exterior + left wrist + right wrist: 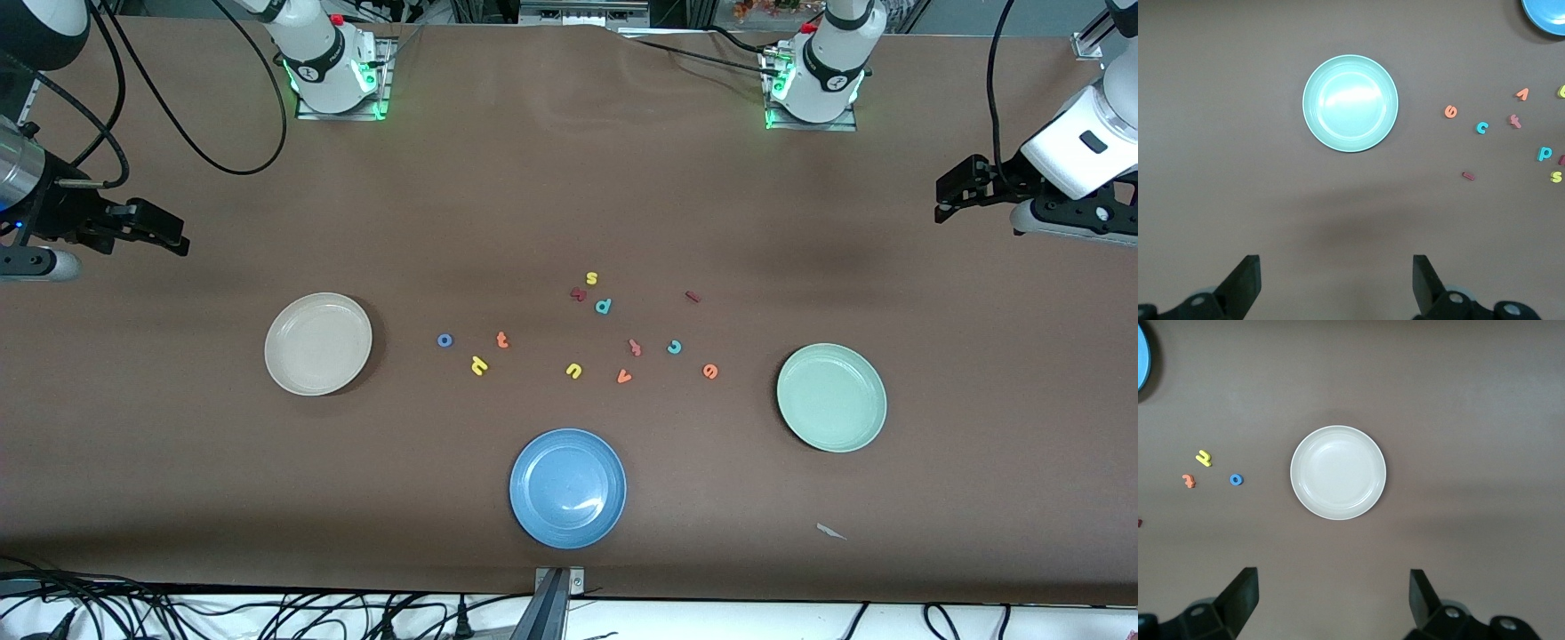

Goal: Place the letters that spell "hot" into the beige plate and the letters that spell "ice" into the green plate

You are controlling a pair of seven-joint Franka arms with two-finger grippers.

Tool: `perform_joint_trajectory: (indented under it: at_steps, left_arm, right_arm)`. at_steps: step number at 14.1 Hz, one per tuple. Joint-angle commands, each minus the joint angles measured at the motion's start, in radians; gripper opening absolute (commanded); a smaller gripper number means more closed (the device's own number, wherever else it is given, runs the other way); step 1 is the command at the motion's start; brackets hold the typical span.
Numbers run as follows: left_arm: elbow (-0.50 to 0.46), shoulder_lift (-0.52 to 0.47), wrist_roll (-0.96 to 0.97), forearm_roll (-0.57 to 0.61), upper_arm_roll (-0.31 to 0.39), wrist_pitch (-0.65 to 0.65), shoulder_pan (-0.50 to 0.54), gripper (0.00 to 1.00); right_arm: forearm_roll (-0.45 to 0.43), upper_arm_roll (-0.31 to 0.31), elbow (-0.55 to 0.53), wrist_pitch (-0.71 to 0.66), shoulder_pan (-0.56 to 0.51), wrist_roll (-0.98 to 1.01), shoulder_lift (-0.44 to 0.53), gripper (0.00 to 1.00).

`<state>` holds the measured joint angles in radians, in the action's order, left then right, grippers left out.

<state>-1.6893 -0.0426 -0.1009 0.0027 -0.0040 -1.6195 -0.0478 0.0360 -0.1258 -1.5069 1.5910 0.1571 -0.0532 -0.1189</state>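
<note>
On the brown matte worktop (569, 178), small foam letters lie scattered between three round shallow plates. At 9 o'clock of the cluster sits the beige plate (318, 343); at 3 o'clock, the green plate (831, 397); at 6 o'clock, a blue plate (567, 488). Yellow h (479, 365), blue ring o (444, 340) and orange t (502, 339) lie beside the beige plate. Dark red i (693, 297), teal c (675, 347) and orange e (709, 371) lie nearer the green plate. Left end effector (1337, 283) hangs released, well apart from the green plate. Right end effector (1333, 600) hangs released, well apart from the beige plate.
</note>
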Motion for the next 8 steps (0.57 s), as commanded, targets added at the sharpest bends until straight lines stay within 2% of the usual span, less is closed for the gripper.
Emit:
perform_joint_trajectory:
  at_steps: [1, 8]
  left_arm:
    - [0.016, 0.007, -0.016, 0.008, -0.007, 0.030, 0.003, 1.00]
    - [0.016, 0.093, -0.019, -0.013, -0.025, 0.029, -0.020, 1.00]
  right_arm:
    - [-0.002, 0.005, -0.006, -0.003, -0.002, 0.003, 0.010, 1.00]
    - [0.001, 0.005, -0.004, -0.009, -0.001, 0.007, -0.010, 1.00]
